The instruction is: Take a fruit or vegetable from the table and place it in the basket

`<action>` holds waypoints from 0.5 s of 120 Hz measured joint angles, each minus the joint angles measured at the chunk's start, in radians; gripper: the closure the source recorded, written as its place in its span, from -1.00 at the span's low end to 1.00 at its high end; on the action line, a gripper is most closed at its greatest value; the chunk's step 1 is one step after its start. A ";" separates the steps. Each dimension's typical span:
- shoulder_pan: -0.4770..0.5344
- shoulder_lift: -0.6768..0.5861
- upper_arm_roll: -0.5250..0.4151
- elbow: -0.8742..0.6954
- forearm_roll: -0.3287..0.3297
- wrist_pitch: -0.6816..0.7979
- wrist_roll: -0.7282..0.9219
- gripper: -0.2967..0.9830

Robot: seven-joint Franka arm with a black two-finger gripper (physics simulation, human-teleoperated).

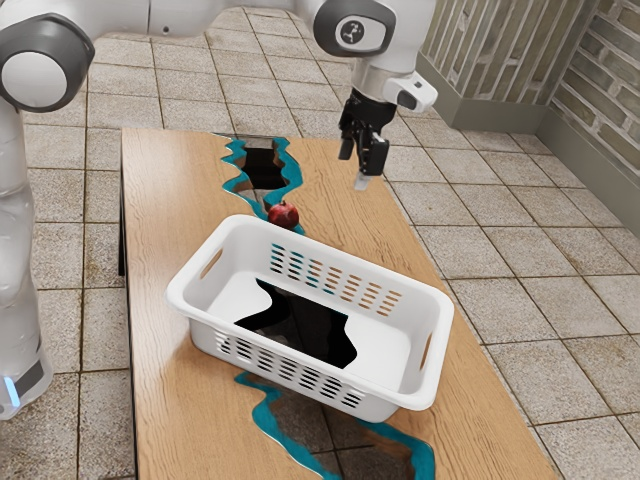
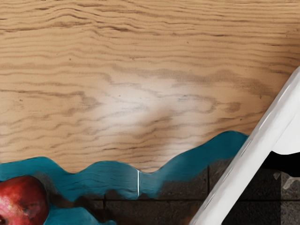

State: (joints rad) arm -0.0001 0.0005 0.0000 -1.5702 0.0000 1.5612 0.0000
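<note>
And there's the pomegranate (image 1: 283, 214), sitting on the table (image 1: 165, 250) just beside the white basket (image 1: 350, 258)! The gripper (image 1: 360, 165) hangs empty, fingers parted; the fruit lies lower, toward the exterior view's left, so the reach likely needs to go back that way and down.

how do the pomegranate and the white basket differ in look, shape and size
The pomegranate is dark red, while the basket is plain white. The pomegranate is round and closed; the basket is a hollow, open-topped rectangle with slotted sides. The pomegranate is far smaller than the basket. Both rest on the table.
</note>
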 joint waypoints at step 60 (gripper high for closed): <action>0.094 0.191 0.177 0.300 -0.114 0.018 0.057 -0.54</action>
State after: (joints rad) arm 0.0937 0.1920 0.1767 -1.2700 -0.1145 1.5790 0.0575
